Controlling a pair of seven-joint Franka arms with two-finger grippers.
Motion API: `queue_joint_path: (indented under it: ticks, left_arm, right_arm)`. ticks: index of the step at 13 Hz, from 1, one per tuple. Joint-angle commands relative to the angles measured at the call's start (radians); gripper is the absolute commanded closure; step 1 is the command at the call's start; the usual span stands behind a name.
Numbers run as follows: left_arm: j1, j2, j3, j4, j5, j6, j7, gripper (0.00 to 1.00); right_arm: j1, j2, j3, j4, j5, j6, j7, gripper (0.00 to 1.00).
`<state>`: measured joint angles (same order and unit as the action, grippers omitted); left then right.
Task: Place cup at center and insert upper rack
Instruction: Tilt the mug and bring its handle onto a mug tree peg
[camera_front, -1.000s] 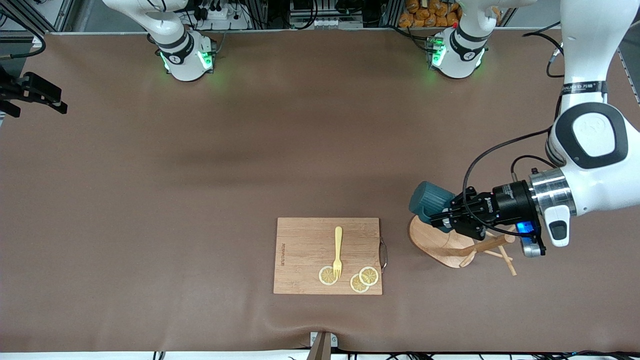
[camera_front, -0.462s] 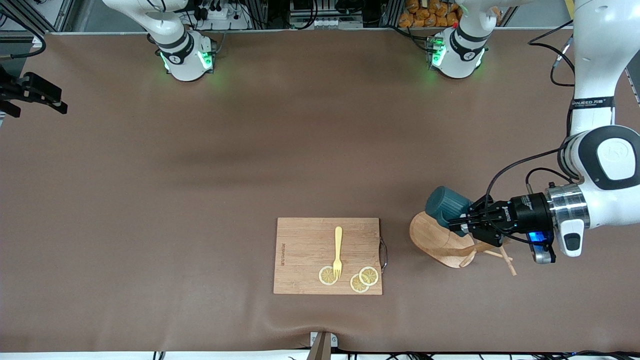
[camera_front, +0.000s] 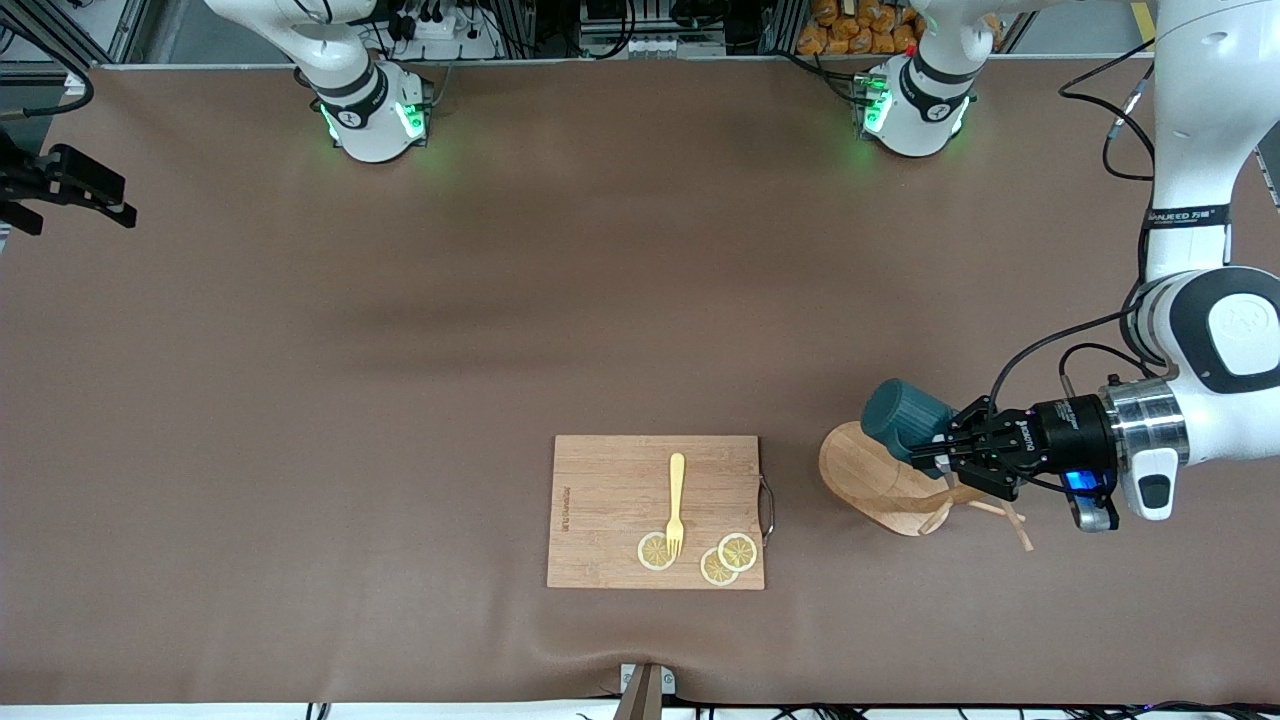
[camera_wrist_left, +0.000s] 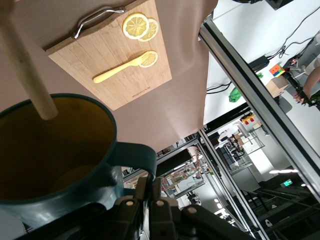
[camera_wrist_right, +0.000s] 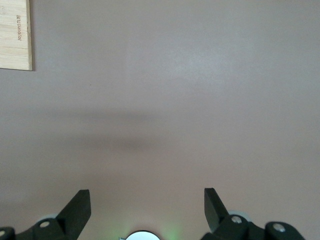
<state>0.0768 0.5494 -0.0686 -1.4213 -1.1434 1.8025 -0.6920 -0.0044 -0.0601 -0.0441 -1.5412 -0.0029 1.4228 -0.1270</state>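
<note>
Cutting board: lay nearest the front camera, bearing 1 yellow fork and 3 lemon slices.
Upper rack: stood beside the board toward the left arm's end of the table, its oval base on the cloth and its thin pegs showing under the gripper.
Cup: tipped on its side, mouth toward the gripper, over the rack's base; in the left wrist view 1 wooden peg crossed its yellow mouth.
Left gripper: over the rack, fingers closed tight on the cup's handle.
Right gripper: at the left edge of the front view, waiting above bare brown cloth with its 2 fingers spread wide and nothing between them.
Step in hand: probably hanging the cup on the rack's peg.
Next move: likely to slide the cup further along the peg's line, then let go of it and back away; pulling crosswise could tip the rack.
</note>
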Motion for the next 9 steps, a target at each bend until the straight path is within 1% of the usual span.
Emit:
queue_joint_path:
  ticks: [1, 6, 9]
  left_arm:
    - [0.026, 0.014, -0.011, 0.009, -0.030, -0.019, 0.017, 1.00]
    - [0.046, 0.037, -0.013, 0.009, -0.056, -0.020, 0.015, 1.00]
    - [0.055, 0.052, -0.011, 0.007, -0.111, -0.041, 0.012, 1.00]
  right_arm:
    - [0.009, -0.018, -0.002, -0.016, 0.001, 0.002, 0.013, 0.00]
    - [0.009, -0.017, -0.002, -0.014, 0.001, 0.002, 0.013, 0.00]
    - [0.009, -0.018, -0.002, -0.013, 0.001, 0.002, 0.013, 0.00]
